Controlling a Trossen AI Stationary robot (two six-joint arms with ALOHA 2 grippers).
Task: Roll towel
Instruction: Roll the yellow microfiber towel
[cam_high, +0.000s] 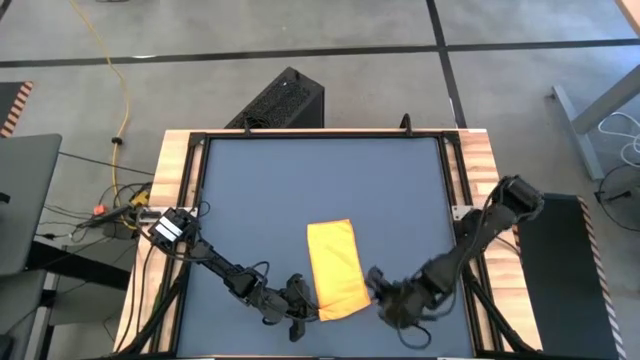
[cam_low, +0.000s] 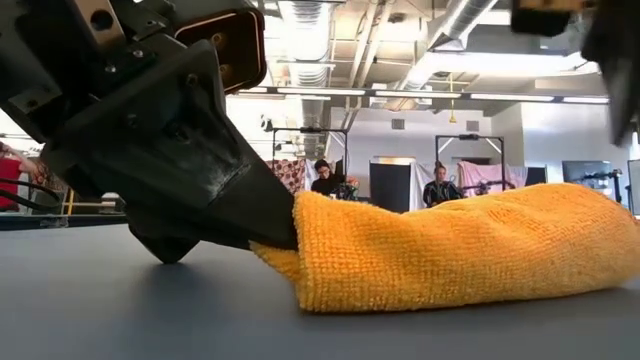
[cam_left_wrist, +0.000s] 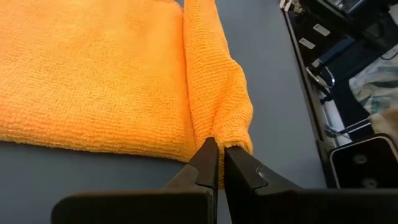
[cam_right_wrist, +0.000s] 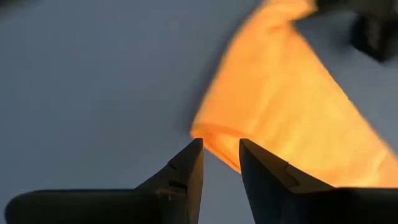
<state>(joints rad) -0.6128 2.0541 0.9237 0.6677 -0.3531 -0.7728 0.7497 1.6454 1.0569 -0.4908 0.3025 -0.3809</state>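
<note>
Your left gripper (cam_left_wrist: 219, 163) is pinching shut on the near corner of the towel (cam_high: 334, 270), right where the edge is folding over itself. Your right gripper (cam_right_wrist: 221, 152) is sitting at the opposite near corner with its fingers parted a little, tips just beside the cloth edge, holding nothing you can see. The towel is lying flat toward the near middle of the table (cam_high: 300, 180), its long side running away from you, with its near end bunching into a low roll between both grippers.
</note>
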